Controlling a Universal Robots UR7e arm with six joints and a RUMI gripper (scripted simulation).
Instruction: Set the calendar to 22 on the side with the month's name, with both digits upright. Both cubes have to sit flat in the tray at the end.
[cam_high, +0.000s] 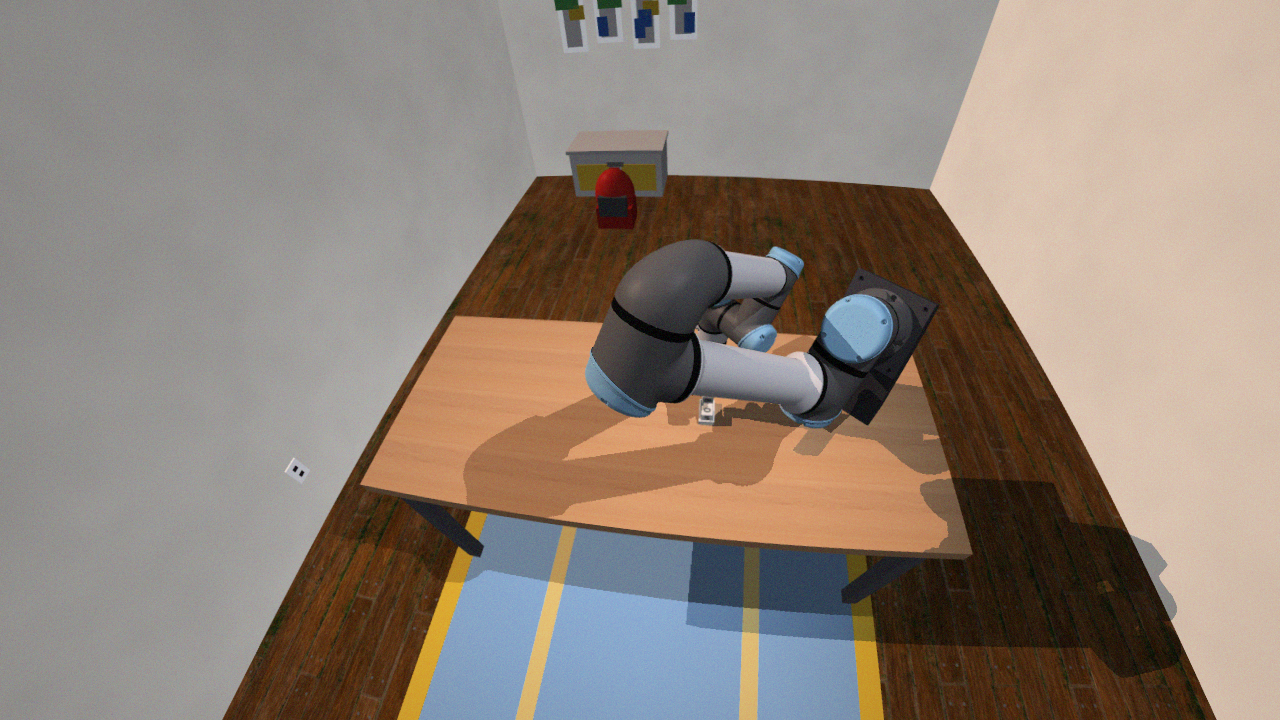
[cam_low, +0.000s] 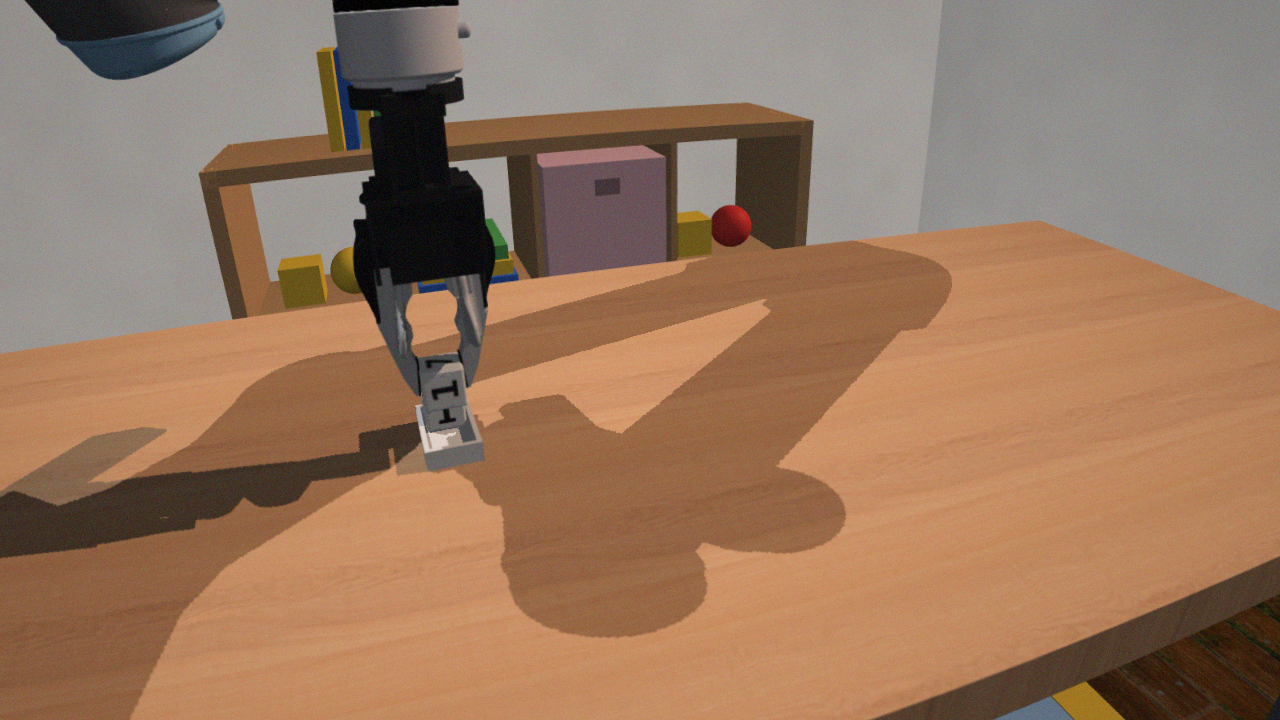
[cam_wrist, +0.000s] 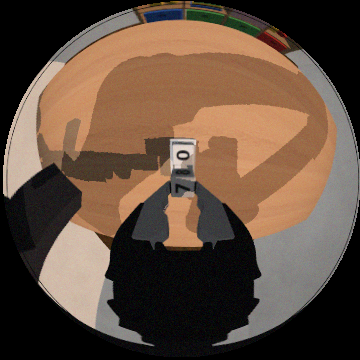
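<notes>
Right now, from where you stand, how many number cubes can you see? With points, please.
2. One (cam_low: 443, 388) (cam_wrist: 182, 188) is held in the pincer (cam_low: 444, 372) (cam_wrist: 182, 181); the other (cam_high: 707, 409) (cam_low: 446, 417) (cam_wrist: 183, 155) is in the white tray (cam_low: 454, 461). I can't tell whether more are hidden.

The end effector (cam_low: 444, 376) (cam_wrist: 182, 181) points down (fingers nearly together), gripping a cube.
</notes>
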